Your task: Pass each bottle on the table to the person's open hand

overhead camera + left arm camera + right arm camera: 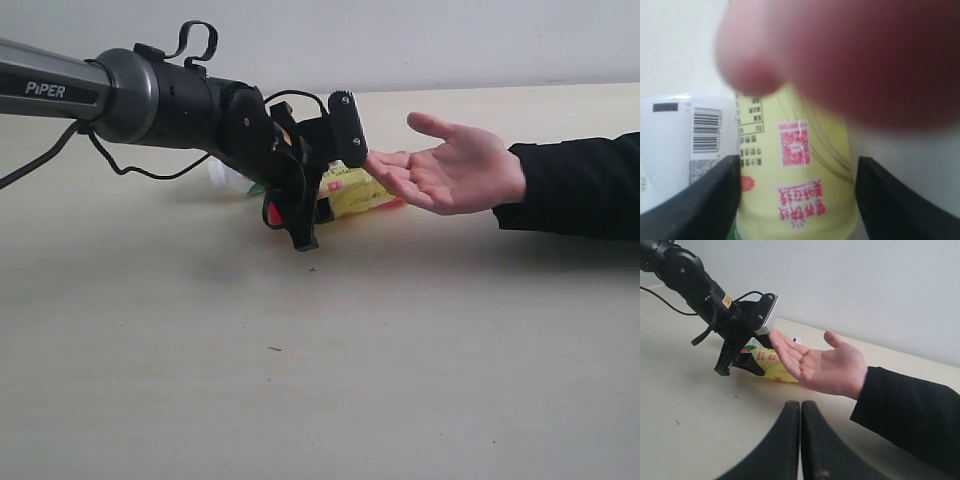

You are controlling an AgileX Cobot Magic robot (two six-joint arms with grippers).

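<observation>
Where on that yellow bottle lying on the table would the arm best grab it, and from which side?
Probably across its broad labelled middle, coming down from above. The yellow-labelled bottle lies on its side on the table, leaving both rounded flanks exposed, and the jaws stand either side there. A white bottle lies close beside one flank, so room is tight.

Broad, pale beige, wood-look bench (320, 400), flecked with a few tiny dark specks (274, 349). Toward its far side, a yellow-labelled bottle (358, 194) lying on its side on the surface; close beside that, further left, a white bottle (226, 178), largely hidden.
</observation>
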